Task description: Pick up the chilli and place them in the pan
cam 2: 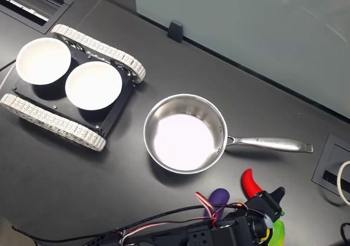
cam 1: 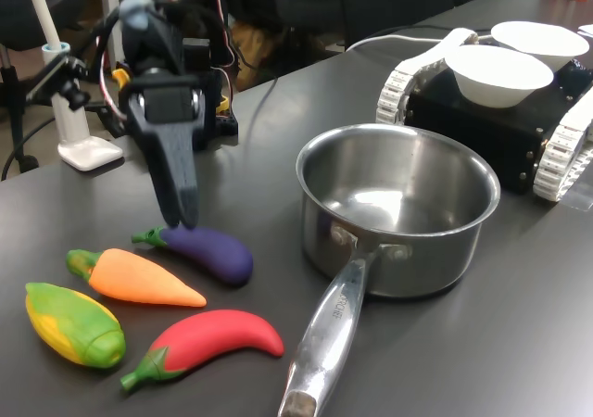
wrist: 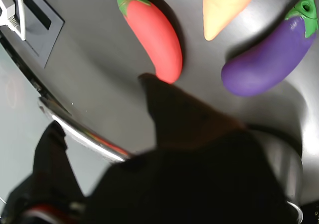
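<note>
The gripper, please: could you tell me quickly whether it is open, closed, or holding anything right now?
Gripper: open, holding nothing; it hangs above the chilli, which lies free on the table.

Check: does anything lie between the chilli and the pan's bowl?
In the first exterior view, only the pan's own long handle and bare dark table lie beside the chilli; no other vegetable intervenes.

Single black arm point(cam 1: 162, 74) bent over at the wrist, gripper point(cam 1: 178, 215) slanting forward and down in the first exterior view, fingers spread apart, nothing held, red and white wiring exposed along the arm.
</note>
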You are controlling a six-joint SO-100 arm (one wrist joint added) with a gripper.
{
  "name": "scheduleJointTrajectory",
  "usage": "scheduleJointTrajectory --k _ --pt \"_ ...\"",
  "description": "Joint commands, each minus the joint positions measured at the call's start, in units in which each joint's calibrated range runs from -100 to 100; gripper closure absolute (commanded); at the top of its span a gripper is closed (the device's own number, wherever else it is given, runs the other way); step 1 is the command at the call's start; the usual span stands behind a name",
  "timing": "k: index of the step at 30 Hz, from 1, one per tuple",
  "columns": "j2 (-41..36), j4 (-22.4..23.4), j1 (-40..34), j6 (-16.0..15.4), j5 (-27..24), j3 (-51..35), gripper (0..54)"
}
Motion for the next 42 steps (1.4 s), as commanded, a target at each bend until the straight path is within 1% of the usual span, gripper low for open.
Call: scheduleJointTrajectory --k 1,7,16,21,23,28,33,42 --pt "1.07 0.55 0.15 -0.80 -0.34 -6.79 23.7" --pt "5.11 1.82 -0.77 -0.80 -0.44 -9.60 23.6" --pt "11.02 1.48 -1.11 -0.80 0.54 -9.79 23.5" --pt "15.66 1.48 -1.11 -0.80 0.73 -12.15 23.1" --pt "17.09 1.31 -1.22 -0.80 1.07 -12.97 22.9" --pt "19.79 -1.16 -1.11 -0.80 1.17 -12.97 22.8" --pt "23.42 -2.35 -0.88 -0.80 1.17 -14.51 23.2" --pt "29.16 -2.35 -2.03 -0.72 1.32 -20.51 24.2"
